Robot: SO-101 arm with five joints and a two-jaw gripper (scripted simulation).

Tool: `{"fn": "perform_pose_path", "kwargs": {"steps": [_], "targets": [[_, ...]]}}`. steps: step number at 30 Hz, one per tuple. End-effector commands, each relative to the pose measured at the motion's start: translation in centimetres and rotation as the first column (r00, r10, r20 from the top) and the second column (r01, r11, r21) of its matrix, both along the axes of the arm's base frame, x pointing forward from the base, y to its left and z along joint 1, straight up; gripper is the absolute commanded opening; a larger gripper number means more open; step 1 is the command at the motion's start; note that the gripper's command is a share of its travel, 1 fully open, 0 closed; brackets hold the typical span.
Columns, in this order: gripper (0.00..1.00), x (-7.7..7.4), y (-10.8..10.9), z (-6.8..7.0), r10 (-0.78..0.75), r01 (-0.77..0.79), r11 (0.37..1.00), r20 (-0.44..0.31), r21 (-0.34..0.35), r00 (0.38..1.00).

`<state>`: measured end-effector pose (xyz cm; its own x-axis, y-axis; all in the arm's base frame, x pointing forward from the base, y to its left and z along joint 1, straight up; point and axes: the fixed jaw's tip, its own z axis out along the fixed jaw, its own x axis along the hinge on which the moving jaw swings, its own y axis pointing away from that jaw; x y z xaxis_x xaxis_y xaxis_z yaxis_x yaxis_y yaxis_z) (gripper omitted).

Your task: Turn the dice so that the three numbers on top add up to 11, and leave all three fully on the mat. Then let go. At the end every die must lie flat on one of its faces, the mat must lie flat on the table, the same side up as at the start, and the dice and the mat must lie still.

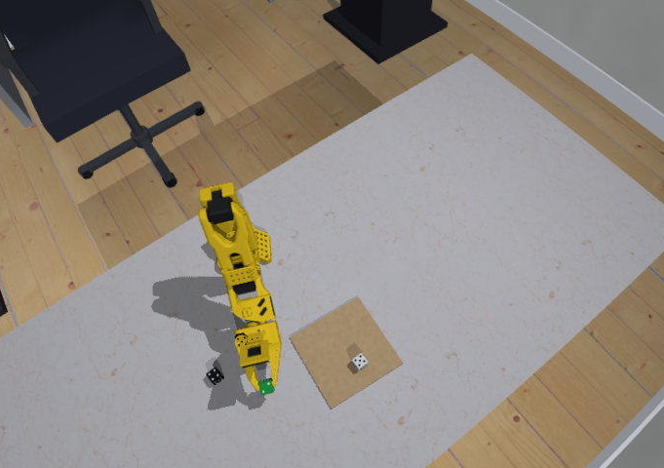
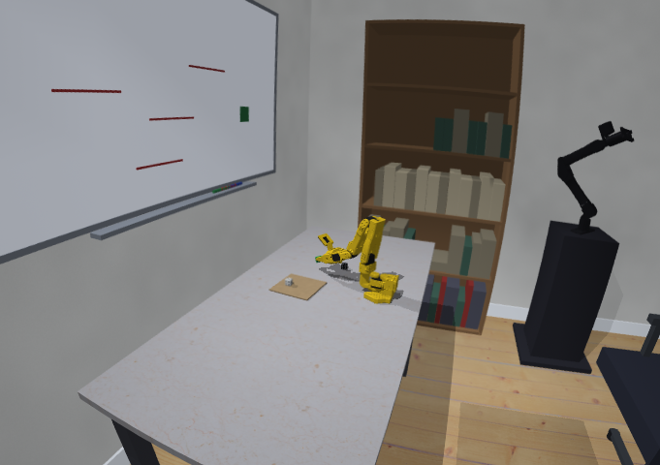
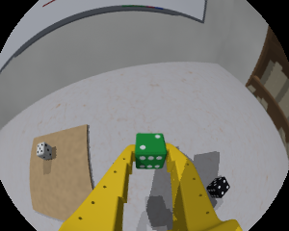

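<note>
My gripper point(image 1: 267, 385) point(image 2: 319, 259) point(image 3: 150, 152) is shut on the green die point(image 1: 266, 387) point(image 2: 317, 259) point(image 3: 150, 158), held above the table, left of the mat in the top view. In the wrist view its upper visible face shows two pips and its lower one six. The white die point(image 1: 359, 361) point(image 2: 289, 281) point(image 3: 44, 150) lies flat on the tan mat point(image 1: 332, 331) point(image 2: 308, 288) point(image 3: 63, 192), five on top. The black die point(image 1: 214, 375) point(image 2: 344, 266) point(image 3: 218, 187) rests on the table, off the mat; its top number is hard to tell.
The pale table point(image 1: 453, 220) point(image 2: 265, 339) carries the mat and arm. In the top view the black die is left of the gripper, beside the arm's shadow. A whiteboard point(image 2: 121, 137) is on the wall beyond the table, and a bookcase point(image 2: 363, 109) stands past its far end.
</note>
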<state>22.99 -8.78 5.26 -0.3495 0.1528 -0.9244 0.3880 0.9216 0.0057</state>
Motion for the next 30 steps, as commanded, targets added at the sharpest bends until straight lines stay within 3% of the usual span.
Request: {"fn": "perform_pose_path", "kwargs": {"steps": [1,30], "targets": [[0.00,0.1,-0.3,0.4,-0.005,0.006,1.000,0.023,-0.018,1.000],[0.00,0.1,-0.3,-0.8,-0.005,0.006,1.000,0.023,-0.018,1.000]]}}
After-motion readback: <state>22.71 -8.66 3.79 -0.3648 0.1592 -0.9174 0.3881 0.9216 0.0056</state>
